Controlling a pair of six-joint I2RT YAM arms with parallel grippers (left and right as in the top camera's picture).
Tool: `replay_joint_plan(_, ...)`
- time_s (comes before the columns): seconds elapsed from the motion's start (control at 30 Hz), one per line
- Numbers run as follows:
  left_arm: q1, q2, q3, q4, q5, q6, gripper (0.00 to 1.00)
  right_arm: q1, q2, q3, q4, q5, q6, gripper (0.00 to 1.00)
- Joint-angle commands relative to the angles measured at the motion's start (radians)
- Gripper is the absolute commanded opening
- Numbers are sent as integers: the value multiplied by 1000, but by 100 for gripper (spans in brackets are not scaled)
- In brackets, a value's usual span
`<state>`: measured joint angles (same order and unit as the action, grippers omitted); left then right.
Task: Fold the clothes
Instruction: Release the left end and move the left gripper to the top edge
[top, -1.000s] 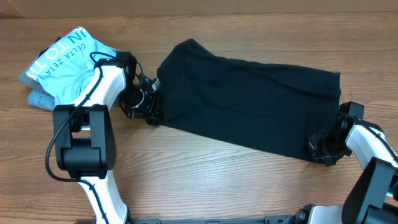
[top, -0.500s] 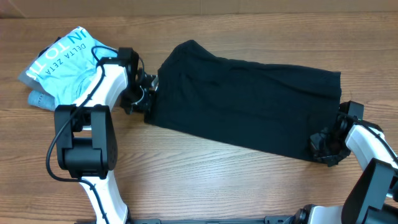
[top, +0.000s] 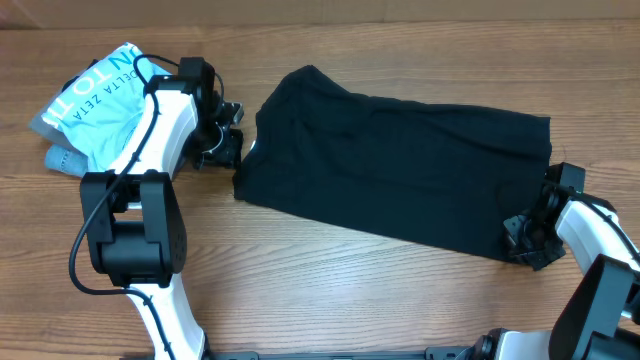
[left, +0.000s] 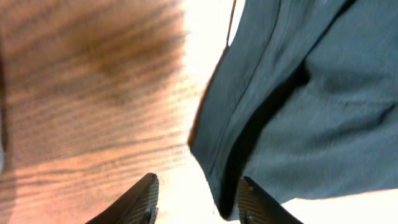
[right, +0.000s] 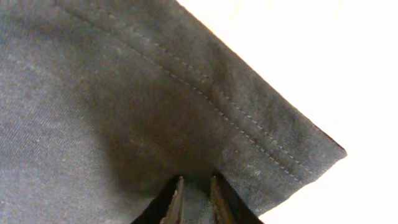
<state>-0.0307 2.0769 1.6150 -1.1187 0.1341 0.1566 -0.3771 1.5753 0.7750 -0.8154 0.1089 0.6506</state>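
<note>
A black knit garment with stitched hems (top: 400, 170) lies spread flat on the wood-grain table (top: 330, 300), running from the left gripper (top: 228, 140) across to the right gripper (top: 522, 240). The left gripper's jaws stand open and hold nothing. In the left wrist view the garment's hemmed edge hangs down into the gap between them, its tip close to the inner side of one finger (left: 258, 202), while bare table shows ahead of the other. In the overhead view that gripper sits just beside the garment's left edge, with cloth in front of the jaws and a folded light-blue shirt with dark teal lettering (top: 100, 105) behind them, under the arm. The right gripper's jaws are drawn nearly together, slightly open over the fabric. In the right wrist view dark cloth fills the narrow gap between the fingertips (right: 171, 199), and the double-stitched hem crosses diagonally just ahead of them, ending in a pointed corner off to one side.
</note>
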Motion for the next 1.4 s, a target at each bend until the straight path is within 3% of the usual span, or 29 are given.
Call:
replay_joint_plan(0.0, 4, -18, 18, -26, 4, 0, 39, -6, 22, -29, -6, 25, 5, 21)
replay_joint_plan(0.13, 3, -19, 25, -55, 56, 0, 20, -6, 8, 4, -31, -58, -54, 17)
replay_joint_plan(0.3, -10, -19, 163, -148, 111, -4, 12, -5, -100, 113, -147, -94, -57, 20)
replay_joint_plan(0.37, -21, -19, 245, -164, 139, -4, 18, -5, -155, 163, -183, -122, -85, 26)
replay_joint_plan(0.47, -40, -19, 343, -135, 277, -3, 41, -5, -228, 235, -205, -196, -151, 39)
replay_joint_plan(0.6, -75, -18, 378, -16, 419, 0, 41, -5, -285, 279, -175, -307, -251, 53)
replay_joint_plan(0.83, -220, 47, 367, 168, 373, -14, 50, -5, -285, 279, -150, -335, -262, 54)
replay_joint_plan(1.07, -387, 185, 367, 274, 124, 4, 58, -5, -283, 278, -127, -335, -258, 57)
replay_joint_plan(1.37, -441, 283, 367, 389, 45, -16, 63, -5, -263, 278, -133, -334, -259, 58)
